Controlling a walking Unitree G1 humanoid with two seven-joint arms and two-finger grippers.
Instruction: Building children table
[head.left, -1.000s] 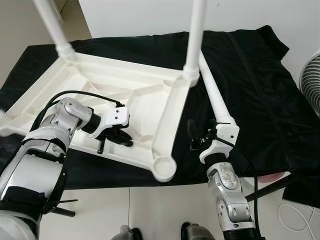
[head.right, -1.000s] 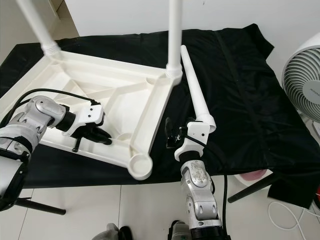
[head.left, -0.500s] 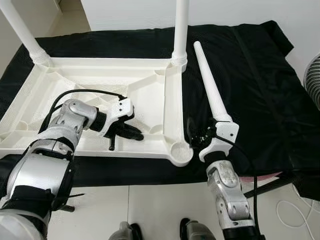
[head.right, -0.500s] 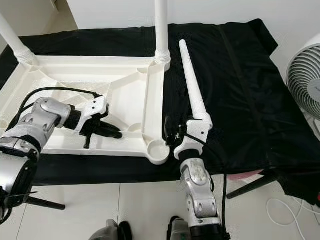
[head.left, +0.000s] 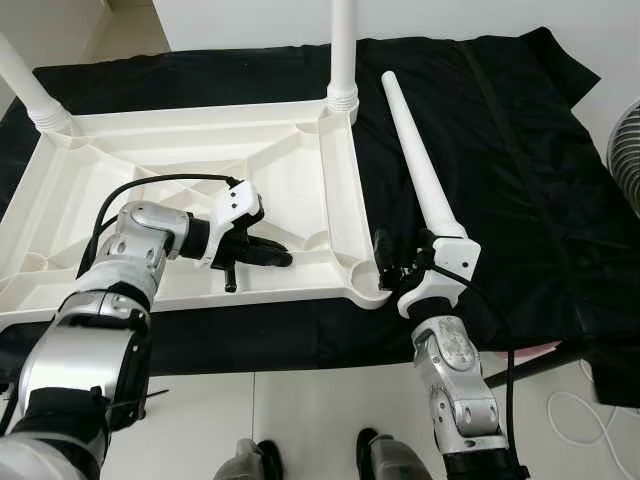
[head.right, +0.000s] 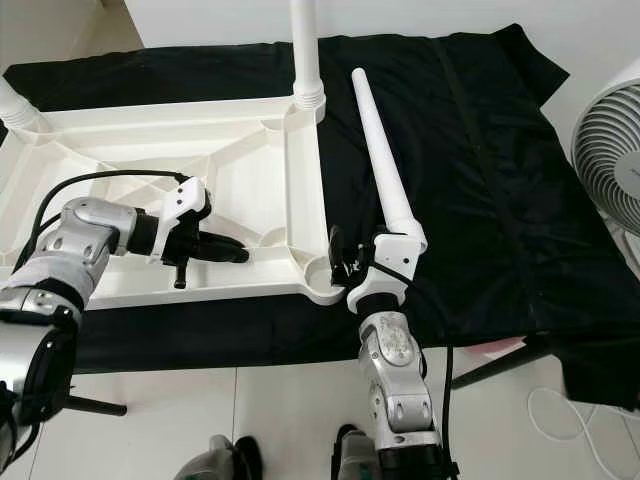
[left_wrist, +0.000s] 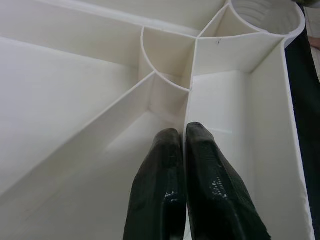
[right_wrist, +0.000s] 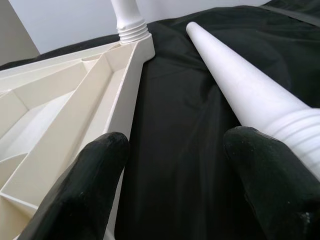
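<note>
Left claw (head.left: 262, 252): both black fingers closed with a thin upright rib pinched between them, tips resting inside the upturned white children's table (head.left: 180, 170), near the inner wall of the near-right frame rail. Right claw (head.left: 385, 262): fingers spread wide, holding nothing; one finger (right_wrist: 82, 192) lies just beside the outer edge of the table frame, the other finger (right_wrist: 272, 185) is touching or nearly touching the threaded end of the loose leg (head.left: 420, 165); contact cannot be confirmed. The claw sits just beside the empty round socket (head.right: 318, 270) at the near-right corner of the frame. The children's table lies upside down on a black cloth (head.left: 520, 170) spread over the tabletop, its ribbed underside facing up. Two legs are fitted and stand upright: one far-right leg (head.left: 343, 50) at the far-right corner, one far-left leg (head.left: 30, 90) at the far-left corner. The loose leg lies flat on the cloth, to the right of the frame, tapered tip pointing away from the robot, thick threaded end nearest the right claw. A white fan (head.right: 610, 150) stands at the right edge of the scene, well apart from the table. The floor (head.left: 300, 420) below the tabletop is pale tile.
</note>
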